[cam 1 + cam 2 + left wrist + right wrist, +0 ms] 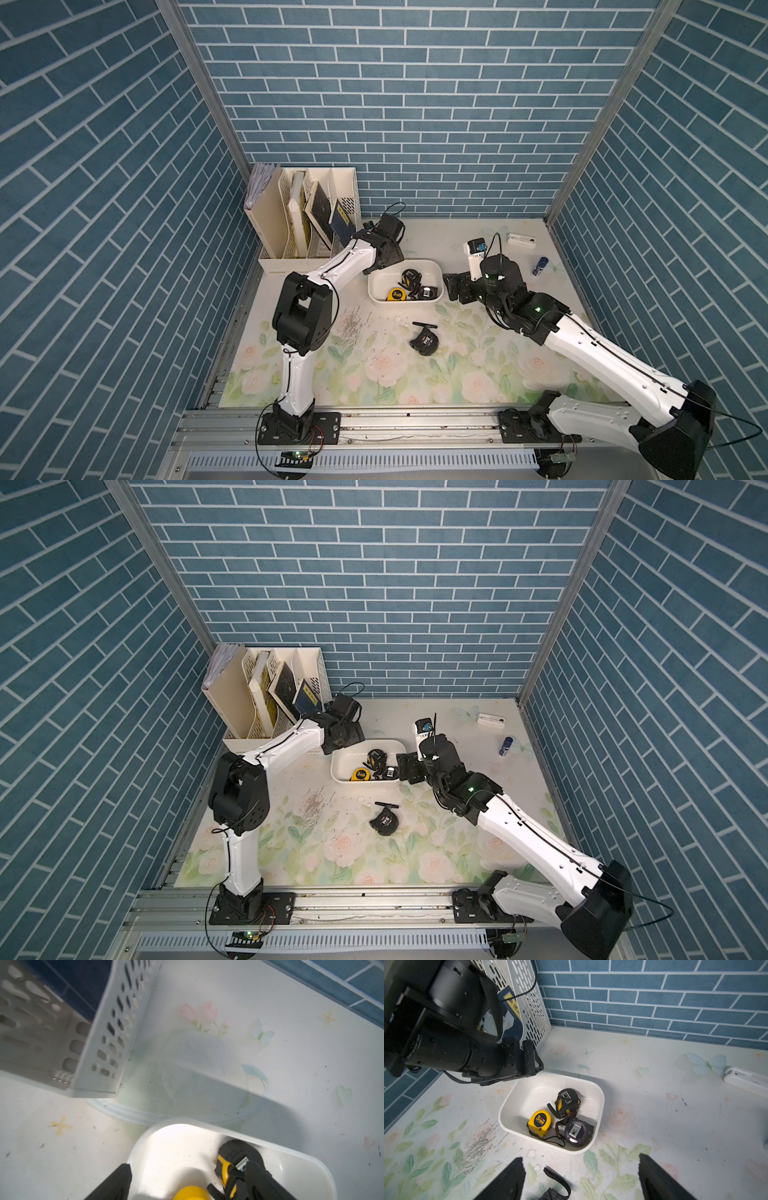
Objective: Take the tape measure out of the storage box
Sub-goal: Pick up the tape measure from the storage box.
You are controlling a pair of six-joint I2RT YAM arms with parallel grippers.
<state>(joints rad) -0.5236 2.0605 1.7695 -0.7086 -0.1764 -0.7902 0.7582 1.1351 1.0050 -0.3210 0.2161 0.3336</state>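
Note:
The storage box [405, 304] [602, 1103] is a shallow white tub in the middle of the mat. Three tape measures lie in it: a yellow one [396, 294] [540, 1120], a black-and-yellow one [410, 277] [568, 1102] and a round black one [427, 292] [578, 1131]. Another black tape measure [424, 343] [384, 820] lies on the mat in front of the box. My left gripper [376, 268] [187, 1180] hangs open over the box's far left corner, one finger overlapping the black-and-yellow case [236, 1155]. At the box's right end my right gripper [451, 287] [581, 1180] stands open and holds nothing.
A cream perforated file organizer [303, 212] with books stands at the back left, close behind the left wrist. A flat white case [520, 240] and a small blue cylinder [540, 266] lie at the back right. Blue brick walls enclose the mat.

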